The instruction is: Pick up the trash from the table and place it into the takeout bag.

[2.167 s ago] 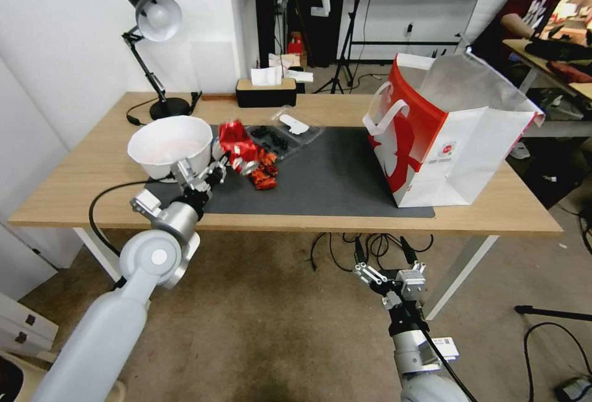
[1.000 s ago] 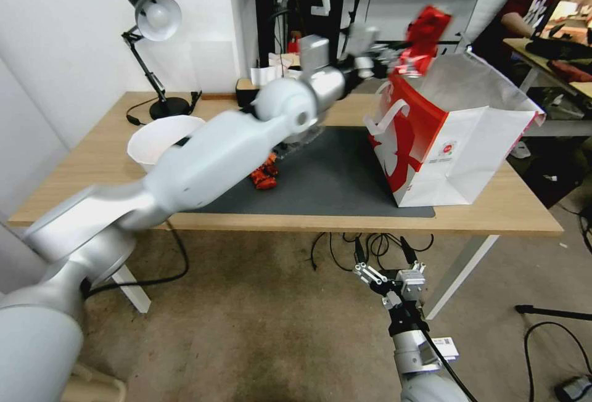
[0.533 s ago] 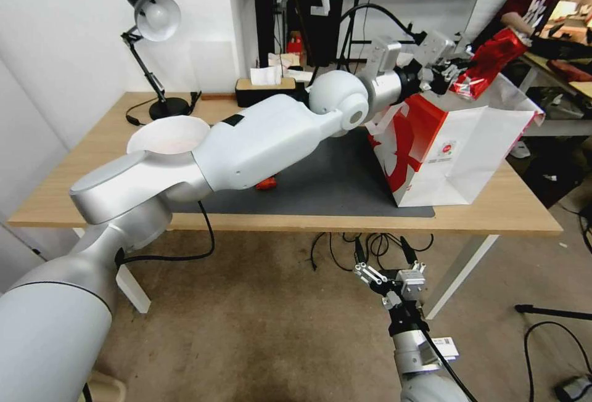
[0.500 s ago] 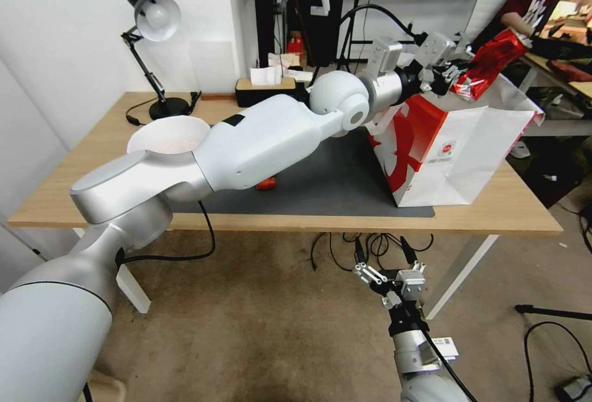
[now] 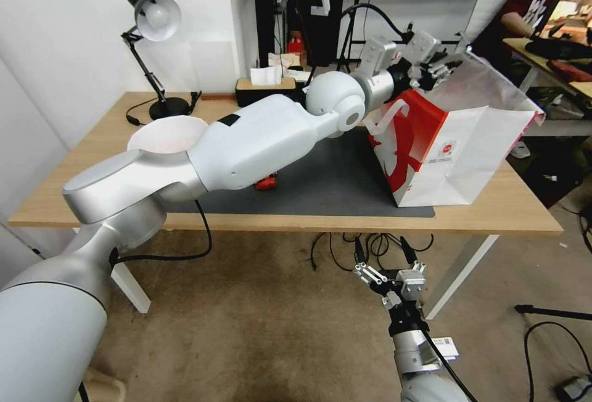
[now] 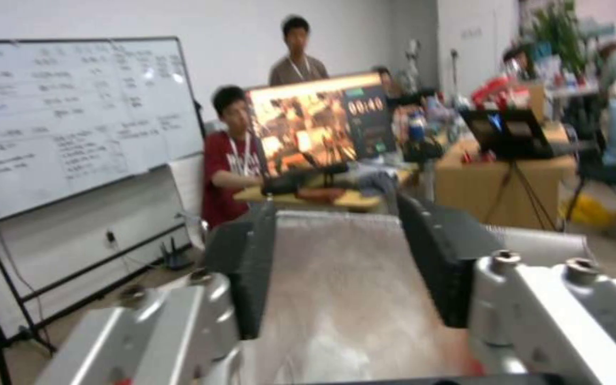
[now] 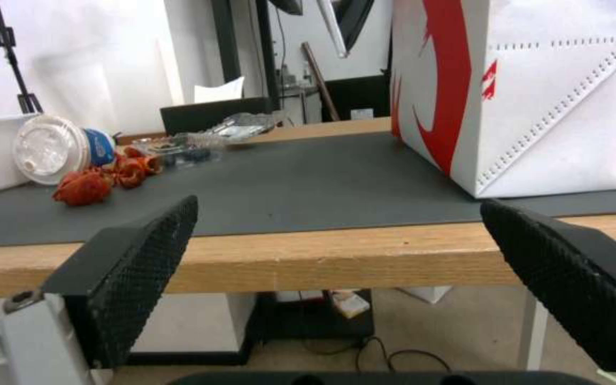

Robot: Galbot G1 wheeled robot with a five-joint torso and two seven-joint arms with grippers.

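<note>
— Two pincers: where's the near one?
— Right pincer (image 5: 387,274) hangs low before the surface (image 5: 493,211), jaws spread, empty.
— Trash?
— Red scraps (image 7: 83,187), a blue cup (image 7: 55,148) and clear tray (image 7: 201,141) lie on the mat (image 5: 333,183).
— Farther back?
— Left pincer (image 5: 439,64) over the bag's (image 5: 462,143) mouth, jaws apart, holding nothing.

The table (image 5: 493,214) is light wood with a matt grain, and a matt dark grey mat (image 5: 333,183) lies across it. The bag (image 5: 459,155) is smooth paper, red and white outside, with crinkled silver foil (image 6: 337,299) inside. The left end effector (image 6: 337,267) has black plastic fingers on brushed grey metal; the right end effector (image 7: 351,256) carries rough, knurled black pads (image 7: 144,262). The arm shells look glossy white plastic.
</note>
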